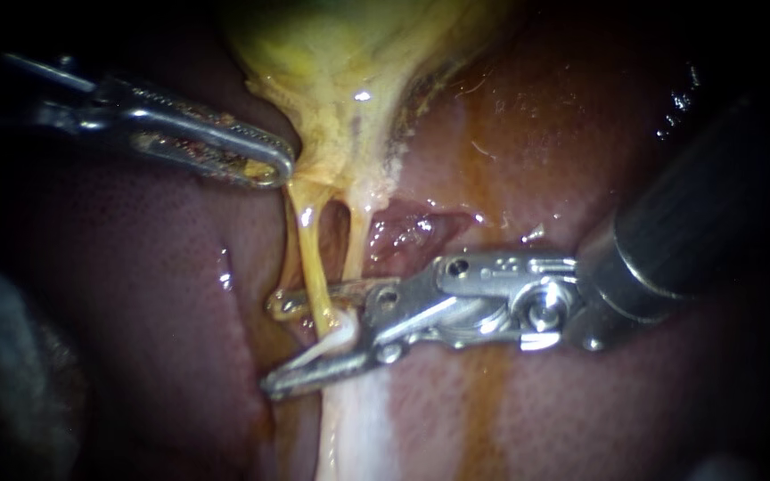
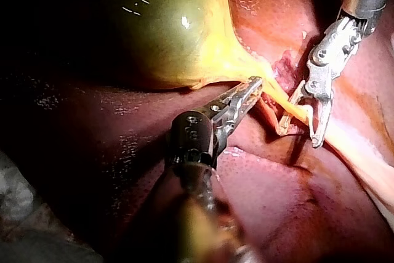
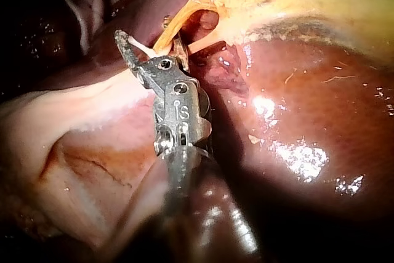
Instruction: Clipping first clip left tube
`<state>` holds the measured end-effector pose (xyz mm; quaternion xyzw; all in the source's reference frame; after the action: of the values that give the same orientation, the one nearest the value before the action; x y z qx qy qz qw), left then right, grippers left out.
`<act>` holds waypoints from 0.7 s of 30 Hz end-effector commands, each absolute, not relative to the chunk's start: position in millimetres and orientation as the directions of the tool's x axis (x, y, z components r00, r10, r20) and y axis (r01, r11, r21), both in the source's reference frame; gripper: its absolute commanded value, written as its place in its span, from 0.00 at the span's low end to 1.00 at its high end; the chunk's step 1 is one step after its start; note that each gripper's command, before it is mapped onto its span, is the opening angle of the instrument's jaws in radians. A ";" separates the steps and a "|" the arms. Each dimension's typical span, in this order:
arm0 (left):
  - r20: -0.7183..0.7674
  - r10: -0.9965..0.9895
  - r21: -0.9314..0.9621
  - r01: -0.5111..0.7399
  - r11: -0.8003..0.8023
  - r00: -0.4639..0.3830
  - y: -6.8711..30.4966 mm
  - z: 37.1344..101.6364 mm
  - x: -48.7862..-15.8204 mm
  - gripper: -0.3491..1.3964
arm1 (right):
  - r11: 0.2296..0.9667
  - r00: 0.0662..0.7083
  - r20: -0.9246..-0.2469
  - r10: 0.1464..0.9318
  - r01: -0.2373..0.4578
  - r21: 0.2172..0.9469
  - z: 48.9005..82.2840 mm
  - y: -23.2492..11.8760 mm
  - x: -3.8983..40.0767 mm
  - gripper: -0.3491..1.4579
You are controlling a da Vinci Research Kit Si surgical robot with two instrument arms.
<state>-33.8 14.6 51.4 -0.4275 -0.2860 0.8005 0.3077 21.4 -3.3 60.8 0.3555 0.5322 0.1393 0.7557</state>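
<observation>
Endoscope view: the left instrument (image 1: 276,167) enters from the upper left corner and crosses above the dark liver (image 1: 135,294). Its pincer is closed at the tip on the yellow tissue at the narrow lower end of the gallbladder (image 1: 349,53), with both jaws meeting on the edge of that tissue. The left wrist view shows the same hold, with the yellow tissue stretched between the gallbladder and the tip. 2 thin tubes run down from that narrow end, side by side with a slit between them. The left tube (image 1: 307,258) is yellow and wet, and the right tube (image 1: 356,240) is paler. The right instrument (image 1: 274,344) enters from the right edge, with a dark shaft and a bright metal joint. Its pincer stands wide open, 1 jaw above and 1 below the point where the left tube crosses. That tube lies in the gap, about halfway along the jaws; I cannot tell whether either jaw presses on it. A small curved white clip (image 1: 339,340) sits in the pincer, against the lower stretch of the left tube. The right tube runs down to the outer edge of the upper jaw and stays outside the gap. A raw red patch (image 1: 407,227) shows on the liver just right of the tubes. A pale strip of tissue (image 1: 358,428) runs on from below the lower jaw to the bottom edge.
</observation>
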 end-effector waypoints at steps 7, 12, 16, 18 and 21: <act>-0.508 0.737 -0.721 -0.248 -0.647 -0.445 14.6 51.3 -33.7 0.00 | 0.666 0.348 -0.680 0.645 0.180 0.724 57.0 -2.7 21.3 0.47; -0.508 0.737 -0.721 -0.248 -0.647 -0.445 14.6 51.3 -33.7 0.00 | 0.636 0.343 -0.667 0.662 0.215 0.741 53.9 -3.0 21.1 0.46; -0.508 0.737 -0.721 -0.248 -0.647 -0.445 14.6 51.3 -33.7 0.00 | 0.618 0.347 -0.664 0.663 0.246 0.746 52.8 -3.8 21.2 0.45; -0.508 0.737 -0.721 -0.248 -0.647 -0.445 14.6 51.3 -33.7 0.00 | 0.615 0.352 -0.666 0.657 0.261 0.744 52.6 -4.0 21.2 0.45; -0.508 0.737 -0.721 -0.248 -0.647 -0.445 14.6 51.4 -33.7 0.00 | 0.606 0.356 -0.664 0.657 0.274 0.747 52.7 -4.0 21.2 0.44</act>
<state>-33.7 14.6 51.4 -0.4274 -0.2859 0.8005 0.3077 21.2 -4.0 52.6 0.4229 0.5513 0.1350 0.7064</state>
